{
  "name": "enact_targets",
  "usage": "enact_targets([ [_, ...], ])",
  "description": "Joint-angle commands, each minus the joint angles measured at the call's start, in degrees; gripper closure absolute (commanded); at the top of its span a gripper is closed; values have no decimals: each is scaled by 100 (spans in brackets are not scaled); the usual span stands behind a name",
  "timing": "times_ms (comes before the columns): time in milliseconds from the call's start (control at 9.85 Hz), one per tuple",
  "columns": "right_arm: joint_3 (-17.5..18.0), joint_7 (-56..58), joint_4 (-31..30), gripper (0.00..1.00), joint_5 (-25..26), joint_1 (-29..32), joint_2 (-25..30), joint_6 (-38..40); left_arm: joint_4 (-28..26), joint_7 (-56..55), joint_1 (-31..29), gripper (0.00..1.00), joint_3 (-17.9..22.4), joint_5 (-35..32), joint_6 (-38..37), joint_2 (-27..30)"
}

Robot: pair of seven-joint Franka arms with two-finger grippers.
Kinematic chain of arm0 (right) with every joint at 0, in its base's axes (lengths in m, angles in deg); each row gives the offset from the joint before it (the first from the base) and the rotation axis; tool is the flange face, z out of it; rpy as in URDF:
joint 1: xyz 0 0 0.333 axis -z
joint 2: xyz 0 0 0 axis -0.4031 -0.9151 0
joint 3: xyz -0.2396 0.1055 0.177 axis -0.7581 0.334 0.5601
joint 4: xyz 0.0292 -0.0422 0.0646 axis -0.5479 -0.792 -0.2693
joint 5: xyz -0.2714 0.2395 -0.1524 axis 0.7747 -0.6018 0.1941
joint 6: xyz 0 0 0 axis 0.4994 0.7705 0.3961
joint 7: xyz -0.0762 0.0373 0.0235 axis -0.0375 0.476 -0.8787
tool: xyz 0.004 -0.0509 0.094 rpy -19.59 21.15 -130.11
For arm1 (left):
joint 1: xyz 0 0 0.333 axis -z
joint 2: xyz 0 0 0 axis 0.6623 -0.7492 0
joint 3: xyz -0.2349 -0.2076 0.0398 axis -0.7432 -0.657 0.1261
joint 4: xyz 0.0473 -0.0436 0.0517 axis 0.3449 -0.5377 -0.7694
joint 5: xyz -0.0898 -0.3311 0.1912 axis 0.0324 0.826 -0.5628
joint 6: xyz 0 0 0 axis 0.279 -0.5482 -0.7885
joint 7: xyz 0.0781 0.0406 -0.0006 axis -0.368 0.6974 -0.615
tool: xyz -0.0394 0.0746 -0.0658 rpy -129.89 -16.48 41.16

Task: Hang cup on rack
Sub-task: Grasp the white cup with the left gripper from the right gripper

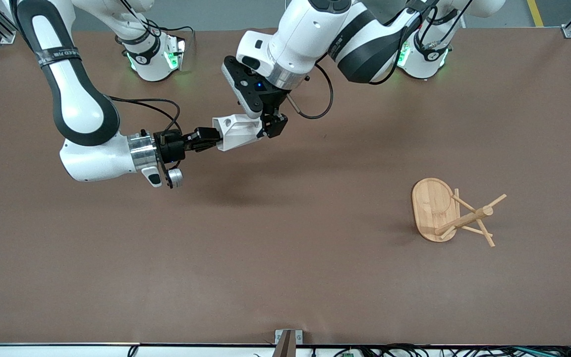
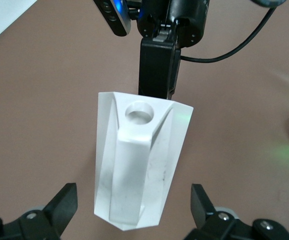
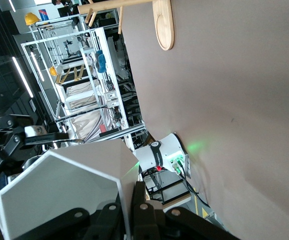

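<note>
The white faceted cup is held in the air over the table's middle, toward the robots' bases. My right gripper is shut on the cup's rim wall; the right wrist view shows the wall pinched between its fingers, with the gripper and cup close up. My left gripper is open at the cup's narrow end. In the left wrist view its fingers stand on either side of the cup, apart from it, with the gripper centred on it. The handle's round hole faces that camera.
The bamboo rack stands upright toward the left arm's end of the table, nearer to the front camera than the cup, with thin pegs sticking out. It also shows in the right wrist view. The brown table lies around it.
</note>
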Motion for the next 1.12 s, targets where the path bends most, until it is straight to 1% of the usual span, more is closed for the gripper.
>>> enact_targets([
  [0, 107, 91, -174, 100, -206, 89, 169, 15, -72, 182, 69, 0, -9, -120, 19, -250],
  [102, 107, 91, -174, 100, -206, 89, 177, 15, -72, 226, 87, 1, -9, -120, 19, -277],
  [203, 107, 91, -174, 100, -206, 89, 186, 23, -72, 374, 79, 7, -9, -111, 19, -286],
  [305, 107, 82, -174, 100, -206, 89, 186, 23, -72, 472, 70, 32, -9, -85, 19, -312],
  [406, 107, 91, -174, 100, -206, 89, 186, 23, -72, 464, 70, 72, -9, -67, 19, -321],
  [508, 107, 82, -174, 100, -206, 89, 186, 23, -72, 473, 27, 89, -9, -67, 2, -321],
  [609, 107, 82, -174, 100, -206, 89, 186, 23, -72, 420, -9, 97, -9, -59, -33, -312],
  [711, 107, 82, -174, 100, -206, 89, 195, 23, -72, 289, -26, 99, 0, -50, -129, -260],
  [812, 107, 73, -174, 100, -206, 89, 204, 23, -46, 210, -122, 99, 35, -58, -400, -198],
  [914, 107, -40, -174, 82, -206, 89, 204, 32, -46, 218, -315, 99, 44, -76, -559, -120],
  [1016, 90, -76, -165, 1, -206, 98, 247, 119, -37, 209, -378, 99, 44, -67, -752, -49],
])
